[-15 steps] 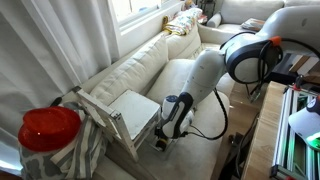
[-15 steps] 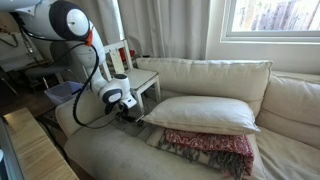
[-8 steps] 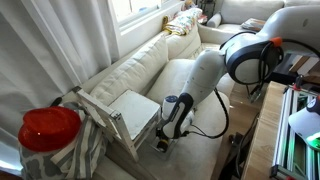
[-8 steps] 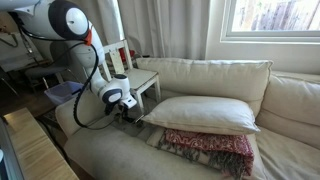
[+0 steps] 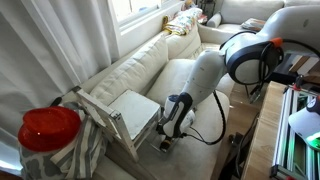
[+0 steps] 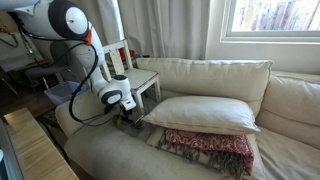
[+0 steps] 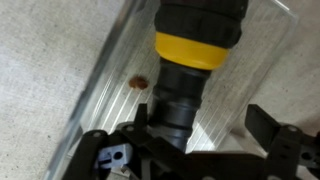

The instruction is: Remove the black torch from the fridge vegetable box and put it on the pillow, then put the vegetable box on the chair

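Observation:
In the wrist view the black torch [image 7: 190, 60], a dark cylinder with a yellow band, lies inside the clear fridge vegetable box [image 7: 105, 80] on the sofa seat. My gripper [image 7: 205, 125] is open and straddles the torch's narrow end. The torch rests against one finger [image 7: 150, 118], with a gap to the other finger [image 7: 262, 120]. In both exterior views the gripper [image 5: 163, 140] [image 6: 124, 113] is low over the sofa seat, between the white chair [image 5: 125, 115] [image 6: 140, 78] and the cream pillow [image 6: 200, 112]. The arm partly hides the box and torch there.
A red patterned blanket [image 6: 210, 148] lies in front of the pillow on the cream sofa [image 6: 215, 75]. A red round object [image 5: 48, 128] sits on striped cloth beside the chair. A wooden table edge [image 6: 30, 150] stands close to the sofa front.
The gripper has shifted only very slightly over the box. Its jaws remain open around the torch.

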